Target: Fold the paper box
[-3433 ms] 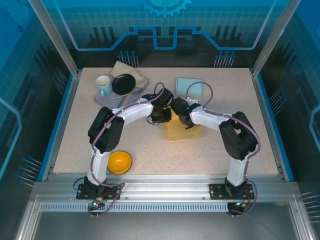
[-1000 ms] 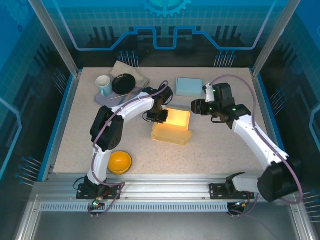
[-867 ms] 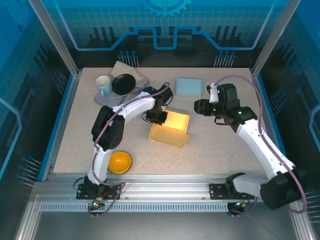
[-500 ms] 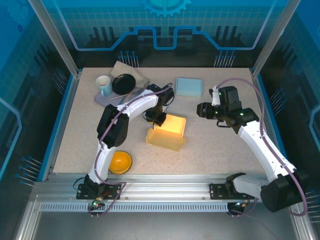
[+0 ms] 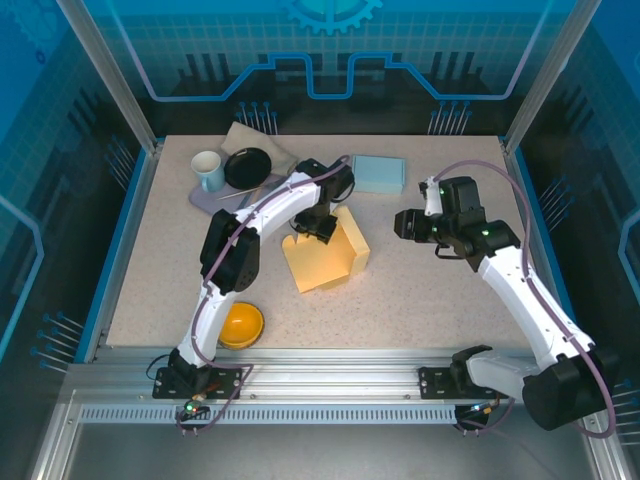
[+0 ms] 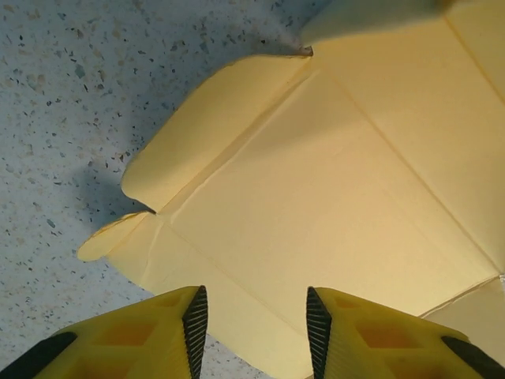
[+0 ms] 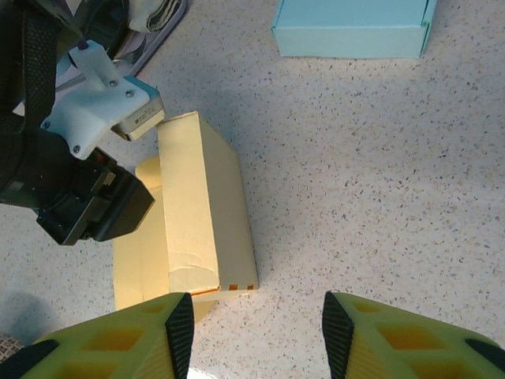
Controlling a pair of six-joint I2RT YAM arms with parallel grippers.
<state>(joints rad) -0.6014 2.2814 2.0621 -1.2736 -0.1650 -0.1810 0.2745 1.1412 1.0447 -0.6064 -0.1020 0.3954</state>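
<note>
The yellow paper box (image 5: 318, 265) lies mid-table, partly folded, with a raised side wall on its right and a flat panel spread toward the front left. My left gripper (image 5: 321, 229) hovers over its back edge, open. In the left wrist view the flat panel and its rounded flaps (image 6: 316, 181) lie below the open left gripper (image 6: 256, 332), and nothing is between the fingers. My right gripper (image 5: 405, 224) hangs open to the right of the box, apart from it. The right wrist view shows the box (image 7: 201, 205) ahead and to the left of the open right gripper (image 7: 256, 335).
A light blue box (image 5: 378, 173) sits behind the yellow one. At the back left are a mug (image 5: 208, 170), a black dish (image 5: 247, 167) and a beige cloth (image 5: 262, 143). An orange bowl (image 5: 240, 324) stands near the left arm's base.
My left gripper has opened and let go of the box. The box swung left and tipped, its panel now flat on the table. The right gripper drew back to the right.
</note>
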